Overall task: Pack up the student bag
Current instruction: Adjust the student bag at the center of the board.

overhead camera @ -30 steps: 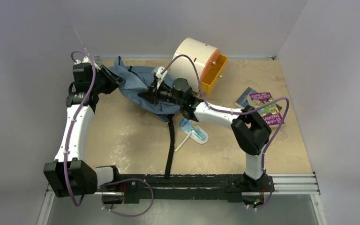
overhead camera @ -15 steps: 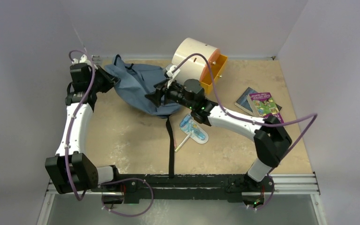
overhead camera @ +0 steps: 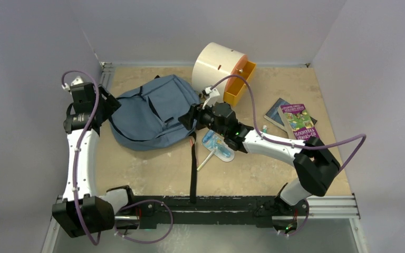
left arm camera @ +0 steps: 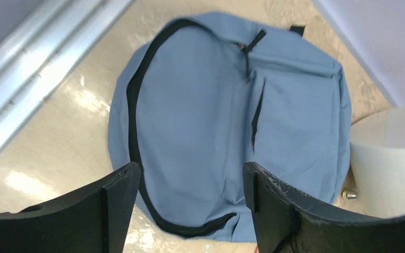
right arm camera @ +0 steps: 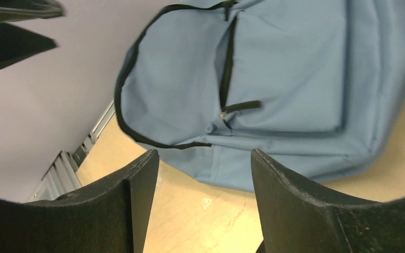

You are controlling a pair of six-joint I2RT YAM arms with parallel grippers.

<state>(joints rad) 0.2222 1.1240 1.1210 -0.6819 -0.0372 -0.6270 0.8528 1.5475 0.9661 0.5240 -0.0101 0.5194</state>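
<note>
The student bag [overhead camera: 150, 113] lies flat on the table, slate-blue with black zipper lines, its zippers shut as far as I can see. My left gripper [overhead camera: 109, 103] hovers at the bag's left edge, open and holding nothing. My right gripper [overhead camera: 187, 117] sits at the bag's right edge, also open and empty. In the left wrist view the bag [left arm camera: 232, 121] fills the space beyond the spread fingers [left arm camera: 116, 200]. The right wrist view shows the bag [right arm camera: 285, 79] past its fingers [right arm camera: 137, 195], with bare table between them. A black strap [overhead camera: 192, 168] trails toward the near edge.
A cream cylindrical cabinet [overhead camera: 219, 66] with an open orange drawer [overhead camera: 240, 81] stands behind the bag. A clear packet with blue contents [overhead camera: 217, 146] and a pencil [overhead camera: 204, 161] lie under the right arm. Books [overhead camera: 295, 118] lie at the right. A metal rail [left arm camera: 26, 68] runs along the left.
Both grippers were shut on the bunched, lifted bag; they have opened and drawn apart, and the bag has dropped flat onto the table.
</note>
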